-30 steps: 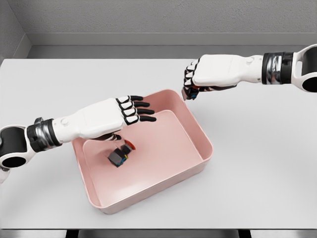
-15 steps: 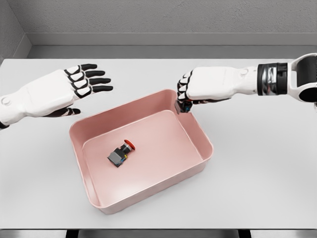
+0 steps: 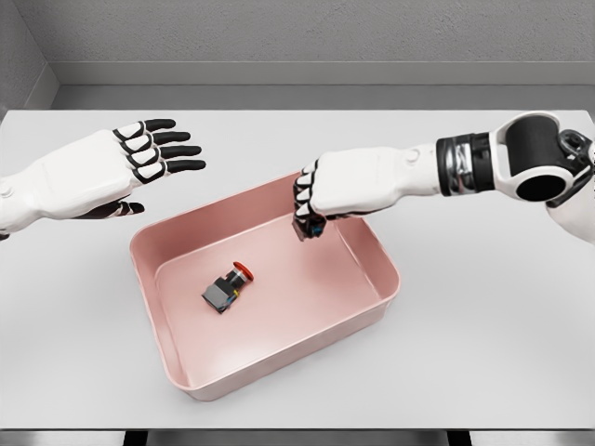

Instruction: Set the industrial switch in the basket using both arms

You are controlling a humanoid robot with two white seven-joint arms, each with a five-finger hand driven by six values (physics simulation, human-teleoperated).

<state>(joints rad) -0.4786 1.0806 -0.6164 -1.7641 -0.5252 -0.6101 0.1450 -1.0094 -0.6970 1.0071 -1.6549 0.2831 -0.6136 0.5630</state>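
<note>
Lying in the pink basket [image 3: 372, 307], one switch [image 3: 226, 290]; right robot hand [image 3: 316, 200] clutching another above, left robot hand [image 3: 130, 167] spread.

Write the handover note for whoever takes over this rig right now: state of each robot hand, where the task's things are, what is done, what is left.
Left robot hand: open, empty, fingers spread, above the table left of the pink basket.
Right robot hand: shut on a second industrial switch, over the basket's far side.
Done: one industrial switch with a red button lies on the basket floor.
Left: lower and release the held switch into the basket, then pull the right arm clear.
</note>
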